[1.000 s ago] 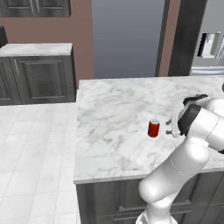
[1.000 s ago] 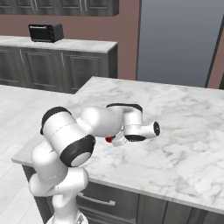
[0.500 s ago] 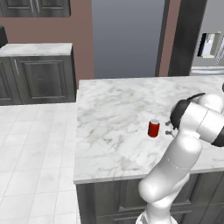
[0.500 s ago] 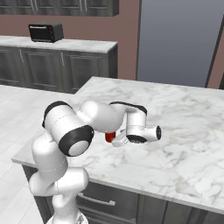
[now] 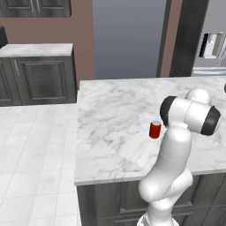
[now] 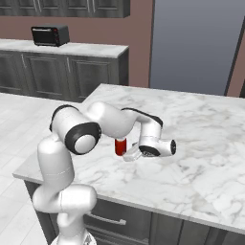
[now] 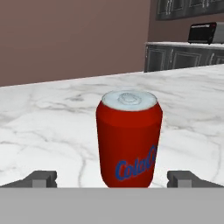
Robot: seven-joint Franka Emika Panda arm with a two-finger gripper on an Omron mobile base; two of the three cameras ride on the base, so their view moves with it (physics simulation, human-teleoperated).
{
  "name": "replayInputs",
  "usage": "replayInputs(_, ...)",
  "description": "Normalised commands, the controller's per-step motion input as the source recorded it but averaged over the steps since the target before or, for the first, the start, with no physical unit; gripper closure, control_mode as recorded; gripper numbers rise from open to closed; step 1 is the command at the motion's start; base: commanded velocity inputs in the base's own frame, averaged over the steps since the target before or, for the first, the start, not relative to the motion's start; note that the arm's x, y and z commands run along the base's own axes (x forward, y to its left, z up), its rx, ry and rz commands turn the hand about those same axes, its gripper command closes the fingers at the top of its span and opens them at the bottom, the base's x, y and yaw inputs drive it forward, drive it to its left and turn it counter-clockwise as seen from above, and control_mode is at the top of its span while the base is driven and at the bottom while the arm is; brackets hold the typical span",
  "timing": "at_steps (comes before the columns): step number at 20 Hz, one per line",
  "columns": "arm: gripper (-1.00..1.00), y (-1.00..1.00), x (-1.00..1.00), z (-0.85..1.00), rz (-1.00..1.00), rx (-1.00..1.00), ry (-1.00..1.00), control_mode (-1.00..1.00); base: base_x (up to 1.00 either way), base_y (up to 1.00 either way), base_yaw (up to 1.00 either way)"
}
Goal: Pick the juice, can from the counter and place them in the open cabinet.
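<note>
Because the end effector [image 7: 112, 181] lies low and nearly level with the marble surface [image 6: 206, 143], the can [image 7: 129, 139] stands straight ahead of it, centred between the two fingertips [image 7: 41, 178] and just beyond them; its long axis is upright, silvery top up, so the fingers would pass to either side of its round wall; they are spread as wide as they go and have hold of nothing, with bare marble showing between each tip and the can.

Seen from the right base camera, the can [image 6: 120, 146] sits near the front half of the surface, just beside the wrist, with the end effector [image 6: 130, 154] close at its foot; whether metal touches it there I cannot tell; from the left base camera the can [image 5: 155, 129] stands just beside the arm's white elbow, apart from the surface's edges.

As for the arm, it rises from the base, folds at a dark-jointed elbow and reaches sideways with the hand turned horizontal; a short push forward looks like all that remains before closing, I judge.
</note>
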Motion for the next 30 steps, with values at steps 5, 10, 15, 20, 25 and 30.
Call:
replayInputs(5,-1.0,0.11,0.02,0.0,0.0,0.01,0.01,-1.0,0.0,0.0,0.0)
replayInputs(10,-1.0,0.25,0.0,0.0,0.0,0.01,0.0,-1.0,0.0,0.0,0.0)
replayInputs(15,-1.0,0.33,0.01,0.0,0.0,0.01,0.0,-1.0,0.0,0.0,0.0)
replayInputs(20,-1.0,0.33,0.02,0.0,0.0,0.0,0.0,-1.0,0.0,0.0,0.0)
replayInputs(25,-1.0,0.25,0.04,0.0,0.0,0.0,0.0,-1.0,0.0,0.0,0.0)
replayInputs(30,-1.0,0.04,0.15,0.0,0.0,0.0,0.0,-1.0,0.0,0.0,0.0)
